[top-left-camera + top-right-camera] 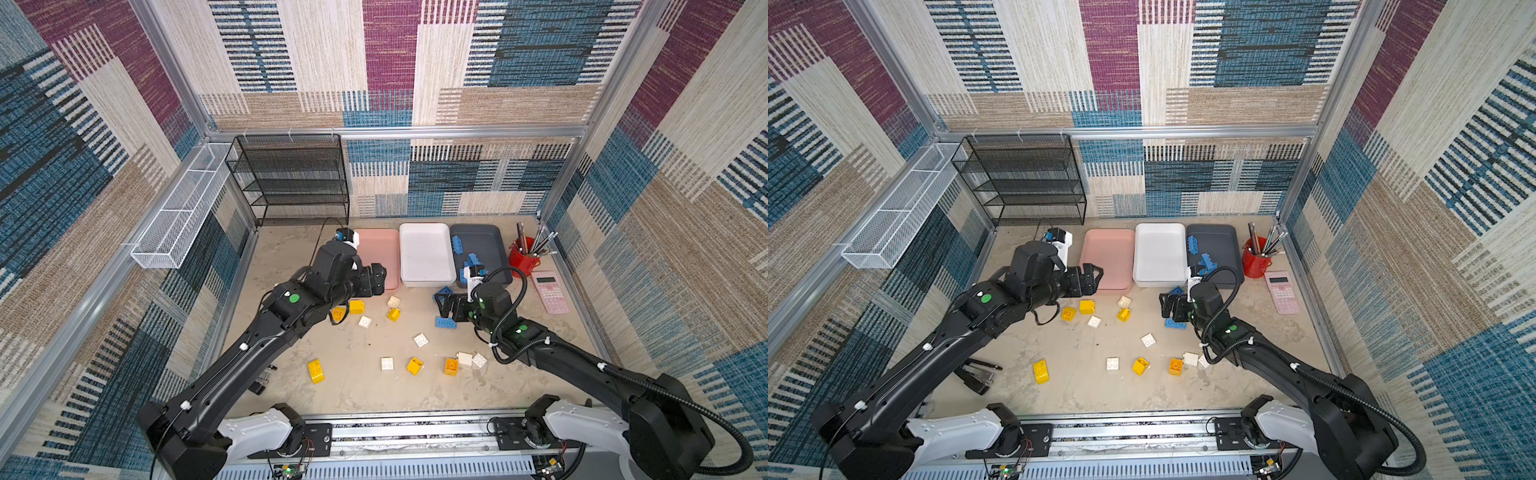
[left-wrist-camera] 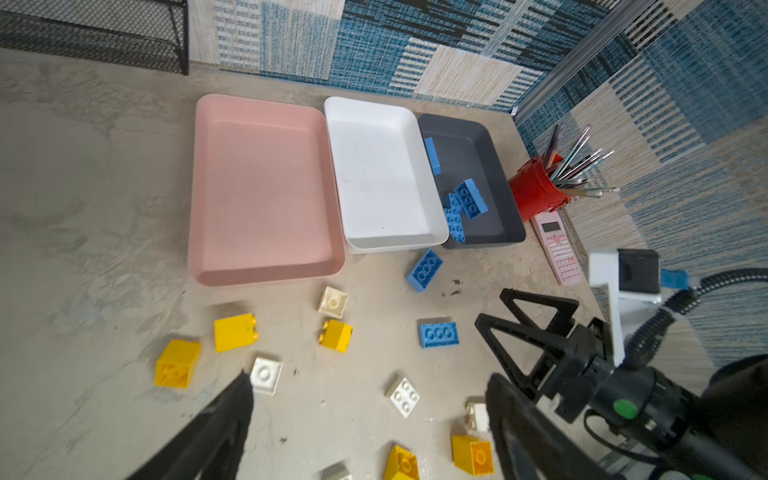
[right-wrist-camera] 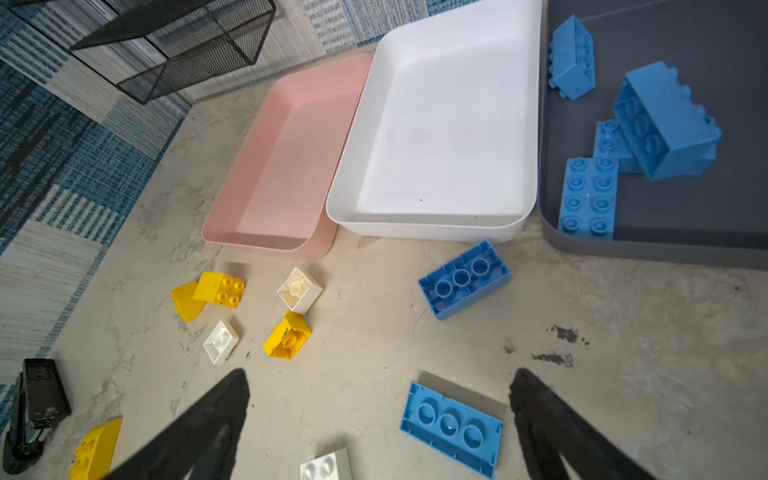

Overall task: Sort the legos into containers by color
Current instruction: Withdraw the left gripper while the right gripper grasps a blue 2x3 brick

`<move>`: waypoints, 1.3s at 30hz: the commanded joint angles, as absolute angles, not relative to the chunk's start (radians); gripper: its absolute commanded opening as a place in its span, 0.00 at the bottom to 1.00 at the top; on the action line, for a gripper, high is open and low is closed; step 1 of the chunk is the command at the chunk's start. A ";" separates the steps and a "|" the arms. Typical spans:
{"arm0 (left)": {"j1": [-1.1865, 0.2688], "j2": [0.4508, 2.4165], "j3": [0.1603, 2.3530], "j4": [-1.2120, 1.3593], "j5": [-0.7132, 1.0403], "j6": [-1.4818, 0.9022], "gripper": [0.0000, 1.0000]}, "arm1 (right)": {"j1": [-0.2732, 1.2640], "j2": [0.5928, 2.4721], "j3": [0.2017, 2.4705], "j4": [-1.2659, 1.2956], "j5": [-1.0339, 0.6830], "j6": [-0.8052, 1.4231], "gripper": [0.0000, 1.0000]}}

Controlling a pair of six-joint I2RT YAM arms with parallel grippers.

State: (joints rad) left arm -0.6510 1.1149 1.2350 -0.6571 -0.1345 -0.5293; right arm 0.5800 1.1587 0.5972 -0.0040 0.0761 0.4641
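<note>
Top views, left pincer: spread and empty, the left pincer (image 1: pixel 1090 276) hangs over the near rim of the pink tray (image 1: pixel 1108 249). Yellow legos (image 1: pixel 1087 306) and white legos (image 1: pixel 1094 321) lie on the table (image 1: pixel 1084 395) just beneath and behind it.
Top views, right pincer: the right pincer (image 1: pixel 446 305) is spread, low over a blue lego (image 1: pixel 445 322) on the table. The dark grey tray (image 1: pixel 490 243) is close ahead of it.
Top views, containers: the pink tray and the white tray (image 1: pixel 424 253) look empty; only the dark grey tray shows blue pieces.
Left wrist view, containers: beyond the left pincer's tips the pink and white trays are bare. The dark grey tray, farthest from it, holds several blue legos (image 2: pixel 469 198), one leaning on the others.
Left wrist view, nearest piece: one white lego (image 2: pixel 266 376) sits just beside a fingertip (image 2: pixel 241 386).
Right wrist view, target: the blue lego lies between the open jaws, nearer one of them, with no contact that shows, hollow side up. A second blue lego (image 3: pixel 464 279) lies farther ahead, just short of the white tray.
Handling: judged light, rigid, hard smooth plastic, not fragile.
Where to hold: across the narrow width, on the two long flat sides near mid-length, so it cannot swivel. A corner pinch would likely slip.
</note>
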 commanded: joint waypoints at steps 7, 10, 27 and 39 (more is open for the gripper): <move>-0.649 0.836 1.048 -0.767 -0.257 -0.471 0.95 | 0.654 1.239 0.614 -0.106 0.241 0.533 0.99; -0.648 0.790 1.009 -0.789 -0.277 -0.437 0.98 | 0.672 1.287 0.626 -0.109 0.274 0.549 0.99; -0.643 0.759 0.915 -0.813 -0.352 -0.502 0.98 | 0.683 1.508 0.673 -0.171 0.338 0.619 0.99; -0.632 0.757 0.915 -0.824 -0.403 -0.552 0.99 | 0.693 1.615 0.732 -0.167 0.387 0.638 0.98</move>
